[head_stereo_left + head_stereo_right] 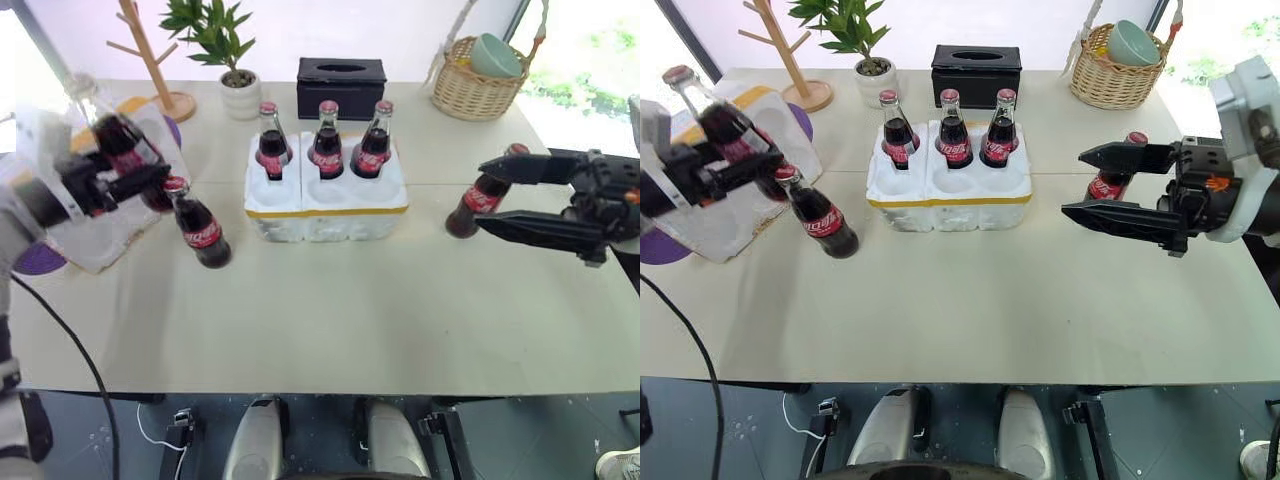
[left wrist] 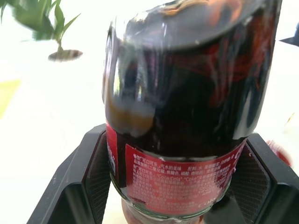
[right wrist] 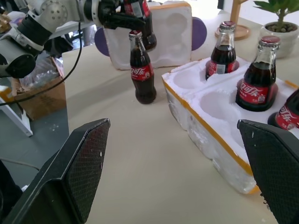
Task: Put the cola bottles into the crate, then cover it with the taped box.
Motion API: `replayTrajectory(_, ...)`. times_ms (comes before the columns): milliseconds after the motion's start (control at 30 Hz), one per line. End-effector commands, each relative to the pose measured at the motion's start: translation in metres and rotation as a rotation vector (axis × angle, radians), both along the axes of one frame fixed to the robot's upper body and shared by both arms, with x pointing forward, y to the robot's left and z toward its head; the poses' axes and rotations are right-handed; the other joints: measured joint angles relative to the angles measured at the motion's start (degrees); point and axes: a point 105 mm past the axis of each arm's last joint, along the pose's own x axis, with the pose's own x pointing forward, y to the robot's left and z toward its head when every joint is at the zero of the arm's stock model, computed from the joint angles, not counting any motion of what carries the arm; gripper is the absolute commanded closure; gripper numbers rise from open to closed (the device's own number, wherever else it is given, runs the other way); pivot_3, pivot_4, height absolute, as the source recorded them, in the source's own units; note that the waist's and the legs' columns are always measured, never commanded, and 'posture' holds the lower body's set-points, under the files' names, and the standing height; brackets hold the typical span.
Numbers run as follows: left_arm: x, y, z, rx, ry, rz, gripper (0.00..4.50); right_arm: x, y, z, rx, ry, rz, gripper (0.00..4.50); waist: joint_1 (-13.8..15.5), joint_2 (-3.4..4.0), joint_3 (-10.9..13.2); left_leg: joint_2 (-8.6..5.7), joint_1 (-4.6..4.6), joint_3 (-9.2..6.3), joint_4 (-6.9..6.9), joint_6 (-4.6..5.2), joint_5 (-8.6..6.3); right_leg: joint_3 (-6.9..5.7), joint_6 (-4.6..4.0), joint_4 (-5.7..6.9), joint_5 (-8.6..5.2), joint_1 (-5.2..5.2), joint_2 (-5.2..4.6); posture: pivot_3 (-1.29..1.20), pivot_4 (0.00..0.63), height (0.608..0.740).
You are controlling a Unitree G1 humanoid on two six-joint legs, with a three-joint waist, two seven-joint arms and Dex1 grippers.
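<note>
- A pale beige surface (image 1: 330, 330) fills the room's centre, bright windows behind it; at twelve o'clock sits a black tissue box (image 1: 341, 84), at eleven a potted plant (image 1: 225, 55) and a wooden peg stand (image 1: 150, 55), at one a woven basket (image 1: 480, 85) holding a green bowl (image 1: 497, 55).
- The crate (image 1: 325, 205), chalky white foam banded in yellow tape, lies mid-surface with three cola bottles (image 1: 327, 140) upright in its far wells; the near wells are bare.
- The taped box (image 1: 730, 215), lobed white foam, rests at nine o'clock on a purple mat (image 1: 38, 260).
- One glass bottle (image 1: 198, 222) stands upright just beside the taped box; another (image 1: 480, 195) stands at three o'clock.
- The left tool (image 1: 125, 180) is clamped around a dark bottle (image 2: 187, 116), held off the surface, its cap tilted away.
- The right tool (image 1: 1120, 190) stands wide apart, its black fingers high above the surface, holding nothing.
</note>
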Motion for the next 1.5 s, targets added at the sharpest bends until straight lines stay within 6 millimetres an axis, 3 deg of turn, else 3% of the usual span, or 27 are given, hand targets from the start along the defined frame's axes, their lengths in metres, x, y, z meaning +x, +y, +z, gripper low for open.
replayTrajectory(33,0.0,0.002,0.049,0.109,-0.152,-0.025,1.69,-0.008,-0.003,0.014,0.031,-0.071,-0.019,0.0,0.0,-0.03,0.0,0.0,0.0,0.0,0.0,0.0,0.0,0.0,0.0,0.0,0.0,0.0,0.01,0.0,0.15,0.736)
replayTrajectory(100,0.004,0.001,0.06,0.129,-0.182,-0.03,1.69,-0.01,-0.003,0.015,0.043,-0.073,-0.025,0.0,0.0,-0.04,0.0,0.0,-0.02,0.0,0.0,0.0,0.0,0.01,0.01,-0.03,0.0,0.0,0.0,0.0,0.15,0.736)
replayTrajectory(167,0.005,-0.008,0.086,0.105,-0.241,-0.071,1.69,-0.01,-0.005,0.014,0.045,-0.071,-0.037,0.0,0.0,-0.06,0.0,0.0,-0.04,0.01,0.0,0.01,0.0,0.01,0.02,-0.04,0.01,0.0,0.0,0.0,0.15,0.736)
replayTrajectory(233,0.005,-0.025,0.112,0.038,-0.275,-0.139,1.69,-0.011,-0.006,0.013,0.046,-0.068,-0.047,0.0,0.2,-0.15,0.1,0.0,-0.06,0.0,0.0,0.01,0.0,0.0,0.05,-0.04,0.02,0.0,0.0,0.0,0.15,0.736)
replayTrajectory(300,0.003,-0.049,0.125,0.0,-0.264,-0.239,1.69,-0.01,-0.007,0.011,0.043,-0.068,-0.054,0.0,0.3,-0.17,0.1,-0.02,-0.1,-0.01,0.04,0.01,0.0,-0.01,0.11,-0.06,0.06,0.01,0.0,0.0,0.15,0.736)
replayTrajectory(467,-0.008,-0.109,0.125,0.026,-0.166,-0.436,1.69,-0.006,-0.009,0.006,0.02,-0.072,-0.094,0.0,0.0,-0.15,0.1,-0.08,-0.1,0.01,0.08,0.02,-0.01,0.05,0.22,-0.11,0.12,0.04,-0.07,0.0,0.15,0.736)
replayTrajectory(667,-0.033,-0.15,0.127,-0.003,-0.071,-0.558,1.69,-0.002,-0.012,0.003,0.024,-0.073,-0.124,0.0,-1.0,-0.14,0.1,-0.04,-0.09,-0.01,0.04,0.03,-0.01,0.08,0.22,-0.04,0.12,-0.03,-0.04,0.0,0.15,0.736)
replayTrajectory(767,-0.039,-0.174,0.119,-0.019,-0.002,-0.569,1.69,0.0,-0.013,0.002,0.036,-0.078,-0.14,0.0,-1.2,-0.14,0.1,-0.05,-0.1,-0.03,0.02,0.03,-0.01,0.08,0.22,-0.05,0.11,-0.03,-0.05,0.0,0.15,0.736)
replayTrajectory(900,-0.031,-0.199,0.095,0.009,0.097,-0.473,1.69,0.002,-0.013,0.0,0.045,-0.079,-0.147,0.0,-1.0,-0.14,0.1,-0.06,-0.09,-0.04,0.09,0.03,-0.01,0.09,0.23,-0.01,0.12,0.0,-0.05,0.0,0.15,0.736)
replayTrajectory(1100,-0.001,-0.209,0.067,0.076,0.1,-0.173,1.69,0.005,-0.013,0.0,0.065,-0.092,-0.16,0.0,-1.2,-0.1,0.1,-0.07,-0.01,-0.04,0.04,0.03,-0.01,0.15,0.22,0.0,0.12,0.0,-0.04,0.0,0.15,0.736)
replayTrajectory(1267,0.025,-0.223,0.029,0.002,0.208,-0.028,1.69,0.013,-0.014,-0.011,0.025,-0.102,-0.203,0.0,-0.5,-0.1,0.1,-0.11,-0.06,-0.03,0.08,0.03,-0.01,0.14,0.23,-0.03,0.12,0.01,-0.06,0.0,0.15,0.736)
replayTrajectory(1500,0.053,-0.225,0.0,-0.011,0.178,0.101,1.69,0.015,-0.008,-0.008,0.006,-0.132,-0.182,0.0,0.0,-0.08,0.1,-0.12,-0.03,-0.02,0.09,0.03,0.0,0.15,0.22,-0.02,0.12,0.0,-0.06,0.0,0.15,0.736)
